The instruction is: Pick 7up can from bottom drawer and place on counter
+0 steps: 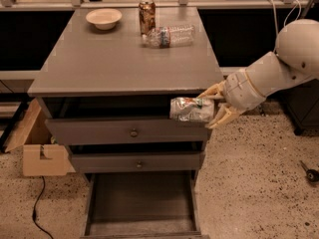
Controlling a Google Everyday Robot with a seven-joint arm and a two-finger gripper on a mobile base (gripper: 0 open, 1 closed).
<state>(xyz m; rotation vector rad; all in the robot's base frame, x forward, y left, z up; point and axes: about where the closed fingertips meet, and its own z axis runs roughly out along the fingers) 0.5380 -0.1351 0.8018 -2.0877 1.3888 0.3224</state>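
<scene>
My hand [214, 108] is closed on the can [191, 109], which I hold sideways in the air at the right front corner of the desk [124, 59]. One of my fingers [211, 91] lies over the can's right end and the other comes up beneath it. The can's crumpled silver body points left across the cabinet face. It hangs just under the level of the desk top, in front of the dark gap there and above the upper drawer front [133, 132]. It touches nothing but my hand. My arm [269, 73] reaches in from the right, pale and thick, sloping down from the upper right.

The drawer [142, 203] at the bottom is pulled well out toward the floor, its flat grey floor showing between low side walls. Above it the middle drawer front [139, 164] is shut, with its small round knob.

On the desk, toward the back, stand a pale bowl [103, 18] on the left and a brown can [146, 15] upright to the right of it. A clear bottle [169, 36] lies on its side just in front of the brown can. All three are well apart from my can.

A cardboard box [42, 158] sits on the speckled floor against the cabinet's left side, and a dark cable [37, 208] trails below it.
</scene>
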